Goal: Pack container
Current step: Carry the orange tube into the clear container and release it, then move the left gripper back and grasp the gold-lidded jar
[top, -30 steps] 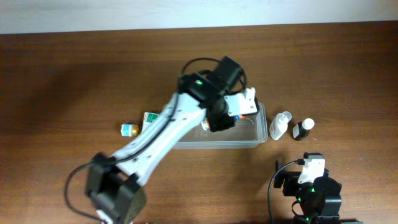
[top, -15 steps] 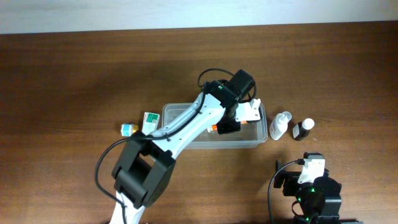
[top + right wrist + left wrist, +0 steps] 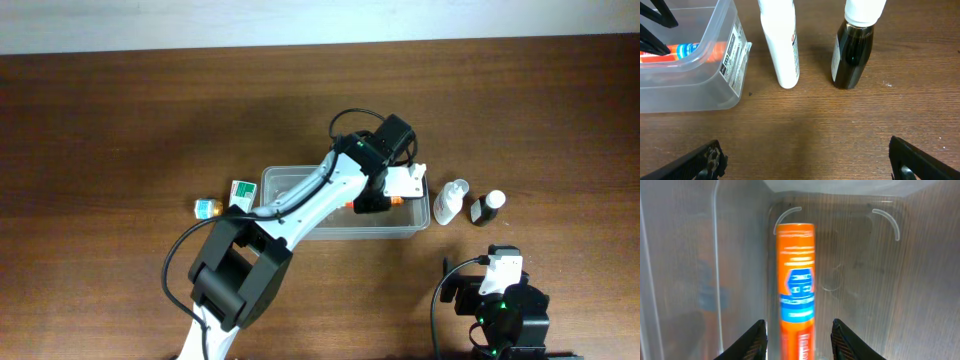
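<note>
The container [image 3: 276, 181] is a clear shallow tub at the table's middle; it also shows in the left wrist view [image 3: 920, 260] and the right wrist view [image 3: 715, 80]. An orange tube [image 3: 796, 280] with a blue label lies on its floor near the right end, also seen in the right wrist view [image 3: 682, 50]. My left gripper [image 3: 378, 203] reaches down into the tub. Its jaws [image 3: 797, 342] are open, one on each side of the tube with a gap on both sides. My right gripper [image 3: 805, 160] is open and empty, low over the table in front of the tub's right end.
A white spray bottle [image 3: 452, 200] [image 3: 781, 45] and a dark brown bottle with a white cap [image 3: 488, 207] [image 3: 854, 50] stand just right of the tub. A small yellow bottle [image 3: 206, 208] and a green-and-white box [image 3: 241, 192] lie left of it.
My left gripper has moved right along the tub and lowered into its right end. The orange tube now lies on the tub floor with the jaws apart around it. The right arm has not moved.
</note>
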Action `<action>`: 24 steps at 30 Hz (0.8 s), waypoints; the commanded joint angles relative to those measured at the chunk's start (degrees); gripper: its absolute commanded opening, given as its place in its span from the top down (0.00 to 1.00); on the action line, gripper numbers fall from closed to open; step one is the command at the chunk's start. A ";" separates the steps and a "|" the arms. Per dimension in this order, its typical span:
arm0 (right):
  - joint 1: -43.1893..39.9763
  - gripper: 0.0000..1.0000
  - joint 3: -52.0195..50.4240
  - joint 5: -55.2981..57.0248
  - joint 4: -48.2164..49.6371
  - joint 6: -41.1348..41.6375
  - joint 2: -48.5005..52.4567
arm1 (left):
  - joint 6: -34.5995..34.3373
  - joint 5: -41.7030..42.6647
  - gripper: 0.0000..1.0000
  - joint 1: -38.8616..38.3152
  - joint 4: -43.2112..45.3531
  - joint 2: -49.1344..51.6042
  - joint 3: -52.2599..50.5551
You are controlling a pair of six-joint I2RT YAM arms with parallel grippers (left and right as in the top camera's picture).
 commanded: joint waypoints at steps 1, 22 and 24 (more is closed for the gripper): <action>-0.37 0.02 -0.52 -0.09 0.02 -0.02 -0.50 | 0.59 -2.19 0.58 -0.70 -0.52 0.81 0.20; -0.37 0.02 -0.52 -0.09 0.02 -0.02 -0.50 | -17.38 -14.10 0.07 12.46 -32.30 -21.66 22.34; -0.37 0.02 -0.52 -0.09 0.02 -0.02 -0.50 | -20.68 -11.85 0.04 19.47 -32.30 -24.02 22.34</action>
